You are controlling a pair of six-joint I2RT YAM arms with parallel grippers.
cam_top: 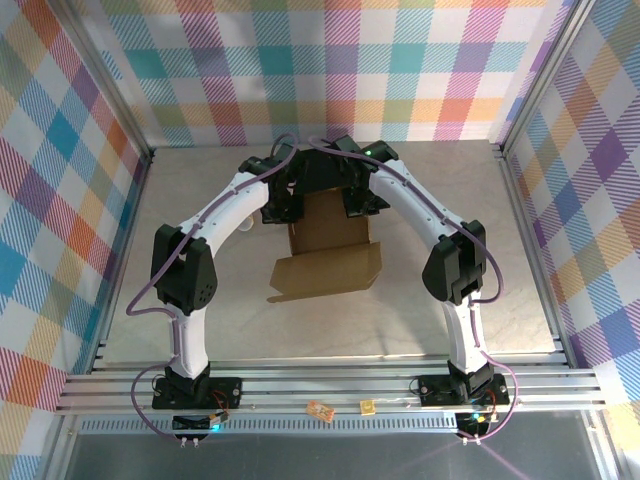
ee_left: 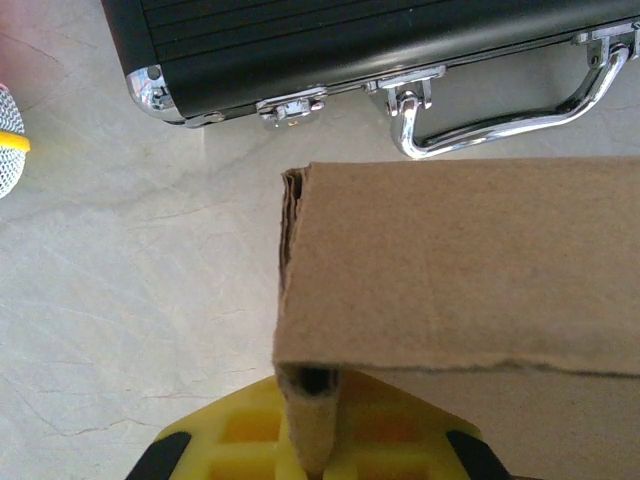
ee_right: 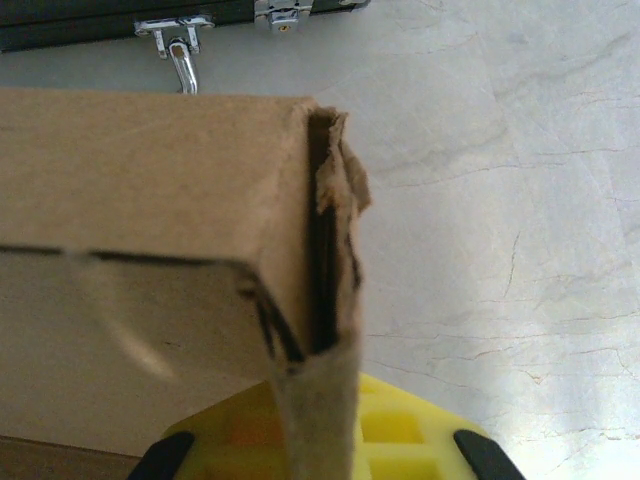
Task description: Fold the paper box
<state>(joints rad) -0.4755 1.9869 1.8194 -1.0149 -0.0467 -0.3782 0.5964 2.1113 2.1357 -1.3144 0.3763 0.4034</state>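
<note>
Your left claw (ee_left: 315,455) is clamped on the left side wall of the paper box (ee_left: 460,260), and your right claw (ee_right: 322,452) is pinched shut on the opposite wall, where the folded layers gape and the top edge looks frayed. The box sits mid-counter (cam_top: 520,250) between the two arms, one broad flap lying open toward the near edge and a black case (ee_left: 330,40) just beyond it (chrome latches and handle facing the box).

Expect the corrugated cardboard to be light and fairly stiff across its panels, but willing to bend only along its scored creases. The matte surface should not slip, though a hard squeeze would likely crush the flutes. Your best holds are probably the doubled side walls near the corners, as now. Go gently at the ragged right corner, since it could tear further.
</note>
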